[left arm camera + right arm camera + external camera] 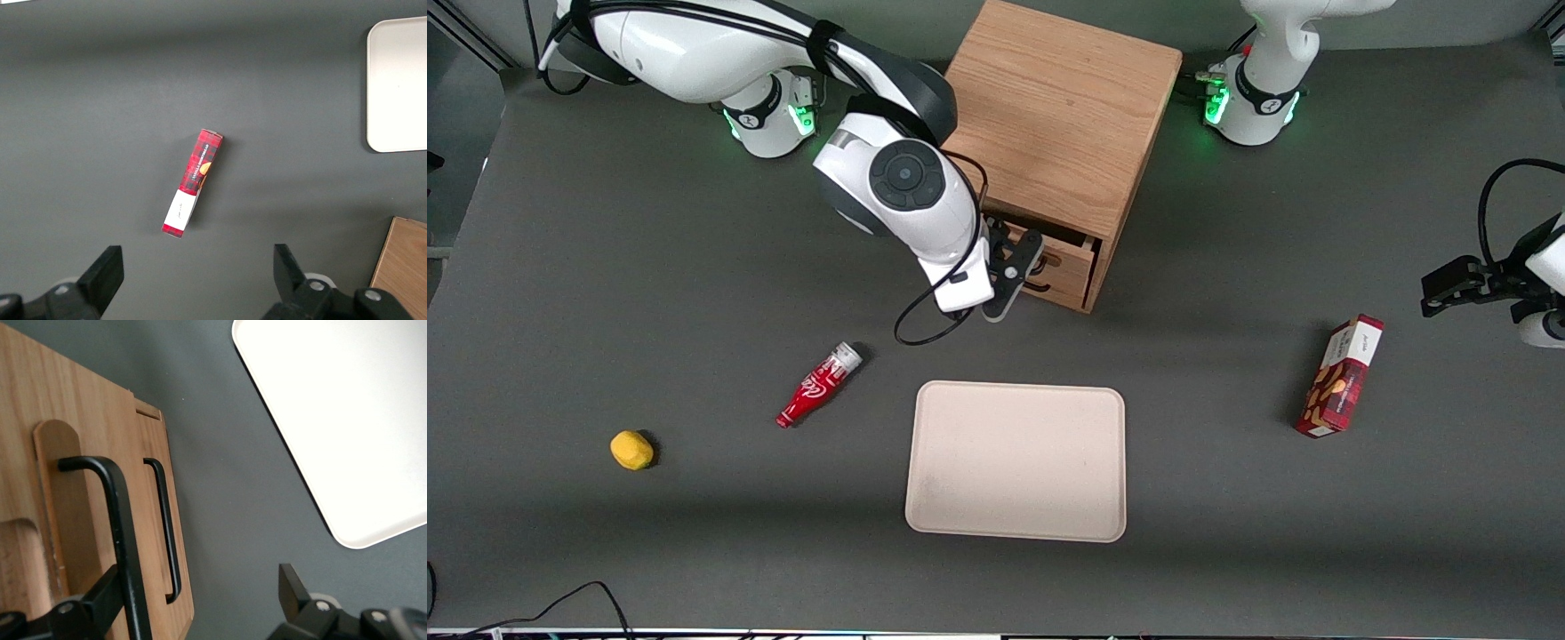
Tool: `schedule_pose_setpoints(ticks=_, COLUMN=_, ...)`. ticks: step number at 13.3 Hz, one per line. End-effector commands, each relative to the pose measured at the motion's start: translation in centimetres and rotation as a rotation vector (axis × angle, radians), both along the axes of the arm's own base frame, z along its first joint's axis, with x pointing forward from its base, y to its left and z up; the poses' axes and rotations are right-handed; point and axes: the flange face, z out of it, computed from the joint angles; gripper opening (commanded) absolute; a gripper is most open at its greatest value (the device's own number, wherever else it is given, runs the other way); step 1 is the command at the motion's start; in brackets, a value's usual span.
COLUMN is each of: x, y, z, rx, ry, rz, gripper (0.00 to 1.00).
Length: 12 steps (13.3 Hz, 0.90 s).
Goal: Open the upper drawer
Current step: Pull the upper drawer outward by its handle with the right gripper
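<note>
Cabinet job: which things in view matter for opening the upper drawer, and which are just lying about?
Belongs to the job:
upper drawer, top one in the cabinet
its black handle
gripper, open, in front of the drawers, one finger at the handle

Just lying about:
bottom drawer
tray
red bottle
yellow object
red box

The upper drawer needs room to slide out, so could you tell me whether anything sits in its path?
Nothing visible does. The gripper is at the upper drawer handle, and bare table lies in front of the cabinet; the tray sits nearer the front camera.
</note>
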Motion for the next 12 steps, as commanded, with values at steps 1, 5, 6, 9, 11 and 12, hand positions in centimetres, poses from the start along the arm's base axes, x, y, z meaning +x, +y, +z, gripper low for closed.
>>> schedule_pose_setpoints(ticks=1, x=0.3, y=-0.6, z=0.6, rx=-0.007, ry=-0.017, rz=0.039, gripper=1.00)
schedule_pose_setpoints(ticks=5, x=2.5, y=-1.9, z=-0.9, rx=0.016, ry=-0.057, rz=0.082, gripper=1.00)
schedule_pose_setpoints(ticks=6, x=3.3, y=-2.8, z=-1.2, rx=0.009, ry=-0.068, rz=0.093, gripper=1.00)
schedule_pose_setpoints(ticks=9, x=6.2, y=-5.0, z=-0.6, rx=0.009, ry=-0.110, rz=0.112, gripper=1.00)
schedule_pose_setpoints(ticks=11, x=8.1, y=-6.5, z=0.0, rx=0.023, ry=-0.139, rz=0.090, gripper=1.00)
schedule_pose_setpoints(ticks=12, x=9.0, y=-7.4, z=0.2, rx=0.053, ry=-0.134, rz=0.063, gripper=1.00)
